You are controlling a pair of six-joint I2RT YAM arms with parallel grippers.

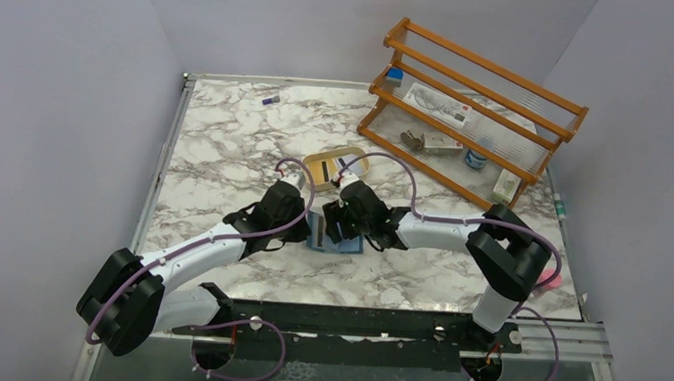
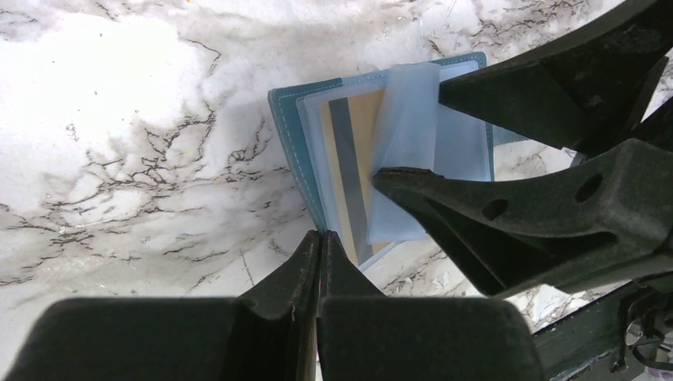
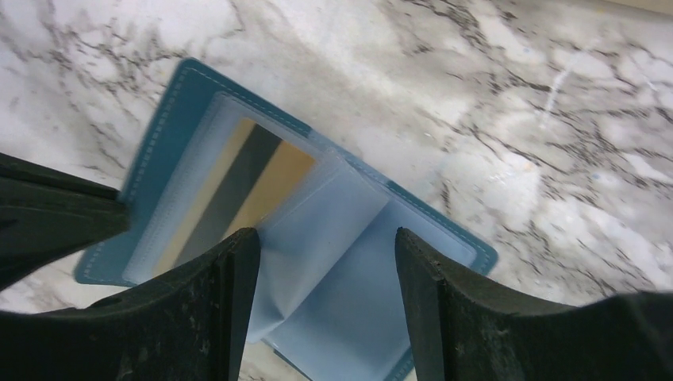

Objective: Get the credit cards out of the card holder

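Observation:
The teal card holder (image 1: 322, 235) lies open on the marble table between both grippers. In the left wrist view the card holder (image 2: 286, 127) shows clear sleeves holding a yellow credit card (image 2: 361, 159) with a dark stripe. My left gripper (image 2: 321, 236) is shut, its tips pinching the holder's near teal edge. My right gripper (image 3: 327, 238) is open and straddles the loose pale-blue sleeves, one finger (image 3: 230, 270) against a lifted sleeve beside the yellow card (image 3: 262, 175). The teal cover (image 3: 171, 103) is raised at the pinched edge. No other cards show in the holder.
A tan oval tray (image 1: 322, 161) sits just behind the holder. An orange wooden rack (image 1: 473, 110) with small boxes stands at the back right. A small object (image 1: 271, 101) lies at the back, and a pink thing (image 1: 549, 279) by the right arm.

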